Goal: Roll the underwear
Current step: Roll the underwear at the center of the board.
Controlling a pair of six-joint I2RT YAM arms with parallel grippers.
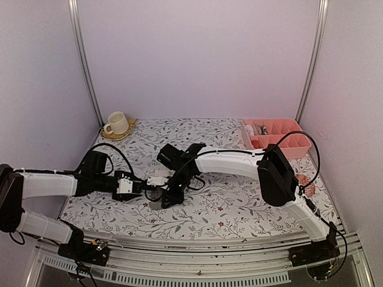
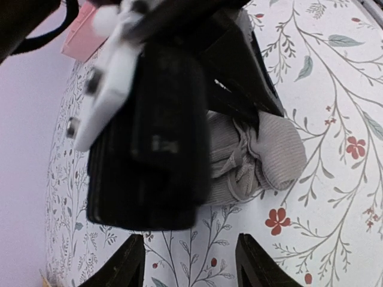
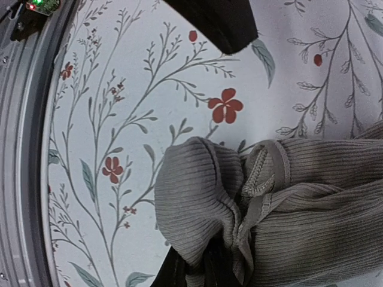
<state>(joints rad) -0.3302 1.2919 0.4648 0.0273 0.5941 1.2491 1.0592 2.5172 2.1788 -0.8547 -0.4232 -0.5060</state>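
**Underwear bunched, R arm has it**

Ribbed grey underwear [image 3: 299, 203] fills R wrist view. It's bunched on the flowered table [image 2: 335, 89], w/ right gripper [image 3: 206, 270] jaws together, pinching its rounded end. Opposite, left gripper [image 2: 188, 263] jaws are apart and empty. Cloth lies just ahead of them, not touching. Long axis looks crosswise to L's reach, rounded end pointing to L jaws' right. R nearer, so L prob. must come fwd.
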